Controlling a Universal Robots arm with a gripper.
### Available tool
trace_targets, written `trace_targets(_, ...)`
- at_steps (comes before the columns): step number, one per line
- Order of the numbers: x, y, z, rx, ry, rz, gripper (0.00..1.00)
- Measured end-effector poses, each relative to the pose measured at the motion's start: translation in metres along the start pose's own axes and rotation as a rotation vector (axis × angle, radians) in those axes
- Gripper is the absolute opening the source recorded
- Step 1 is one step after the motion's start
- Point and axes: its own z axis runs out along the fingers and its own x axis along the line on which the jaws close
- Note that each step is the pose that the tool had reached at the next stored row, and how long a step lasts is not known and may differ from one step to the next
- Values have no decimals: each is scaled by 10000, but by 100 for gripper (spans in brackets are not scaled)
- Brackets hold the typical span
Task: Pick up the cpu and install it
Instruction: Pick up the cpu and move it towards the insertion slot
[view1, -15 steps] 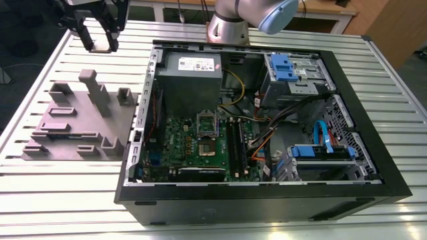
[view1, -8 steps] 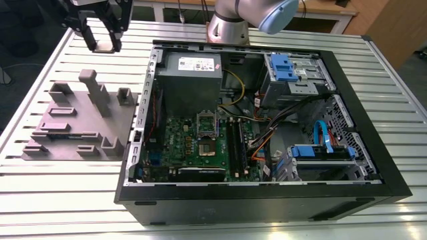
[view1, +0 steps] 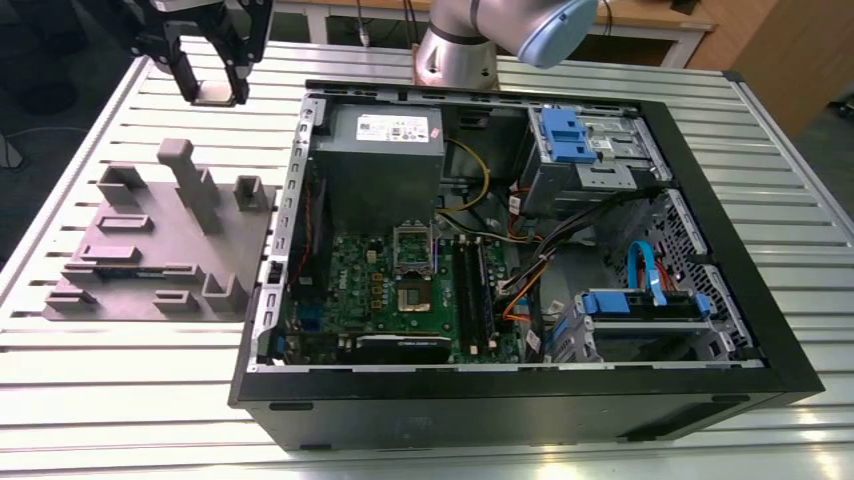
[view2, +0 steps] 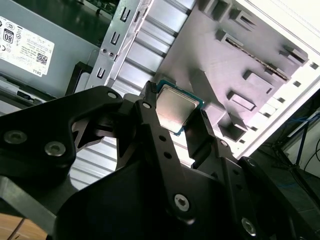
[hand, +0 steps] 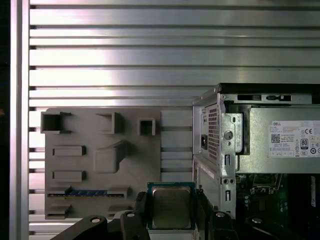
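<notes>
aloft, the black tool (view1: 215, 90) clamped the small flat square silver-topped cpu (hand: 171, 207) over the slatted metal desk (view1: 80, 400), near the grey plastic fixture (view1: 160, 240) by its edge.

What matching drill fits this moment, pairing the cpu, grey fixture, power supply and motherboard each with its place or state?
Things:
1. cpu
2. grey fixture
3. power supply
4. motherboard

Places or states:
A. green, flat on the floor of the open case
B. on the slatted table, outside the case
C. clamped between the jaws
D. grey box with a white label, in a corner of the case

Pairs: 1-C, 2-B, 3-D, 4-A
</notes>
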Motion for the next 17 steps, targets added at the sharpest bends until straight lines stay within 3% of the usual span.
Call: trace_targets(17, -69, 1, 2, -1, -1, 0, 47)
